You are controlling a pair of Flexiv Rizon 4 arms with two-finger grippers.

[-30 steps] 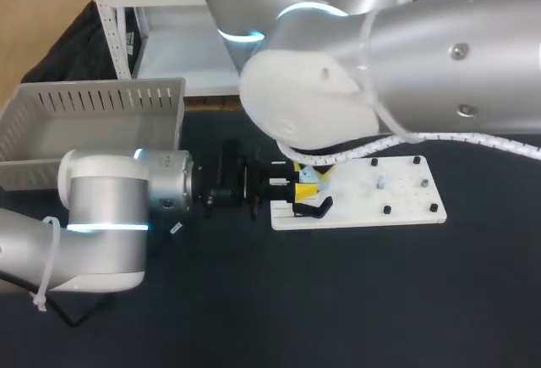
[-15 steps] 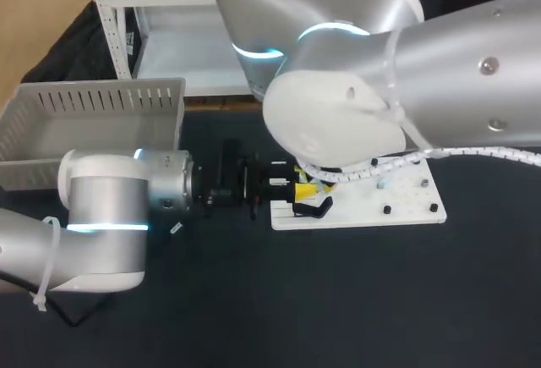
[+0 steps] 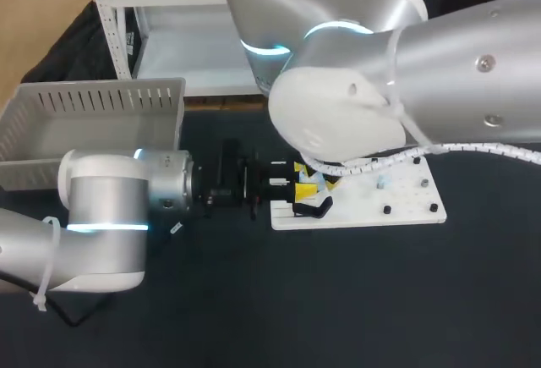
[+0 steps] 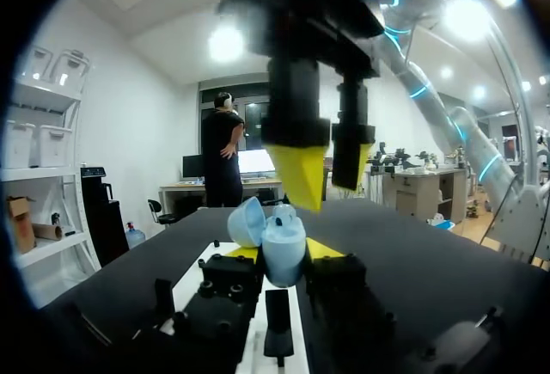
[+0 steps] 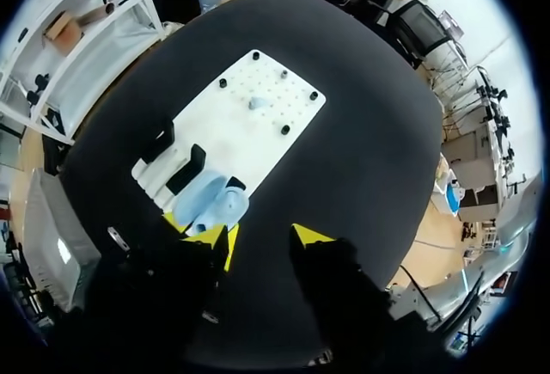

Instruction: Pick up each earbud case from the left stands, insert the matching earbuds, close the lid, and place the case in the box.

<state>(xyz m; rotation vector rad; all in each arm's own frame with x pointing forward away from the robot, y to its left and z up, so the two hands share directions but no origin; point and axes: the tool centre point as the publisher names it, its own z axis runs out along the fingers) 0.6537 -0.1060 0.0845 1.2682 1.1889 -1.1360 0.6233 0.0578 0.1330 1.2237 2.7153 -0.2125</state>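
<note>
**Open case pinched, right jaws spread**

Head view: a pale blue case [image 3: 313, 177] is pinched by the left jaws; a white board [image 3: 406, 207] lies beneath and beyond them. Left wrist view: the case [image 4: 282, 249], lid up, is gripped between these jaws, with the right jaws spread above it. Right wrist view: the case [image 5: 215, 206] is seen just ahead of the spread jaws.

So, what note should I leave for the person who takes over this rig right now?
Left gripper: shut on the case, lid open, at the board's left end.
Right gripper: open, holding nothing, above the case.
A small blue piece, likely an earbud, lies on the board.
Done: case picked up.
To do: second earbud in, lid shut, case into the box.
</note>
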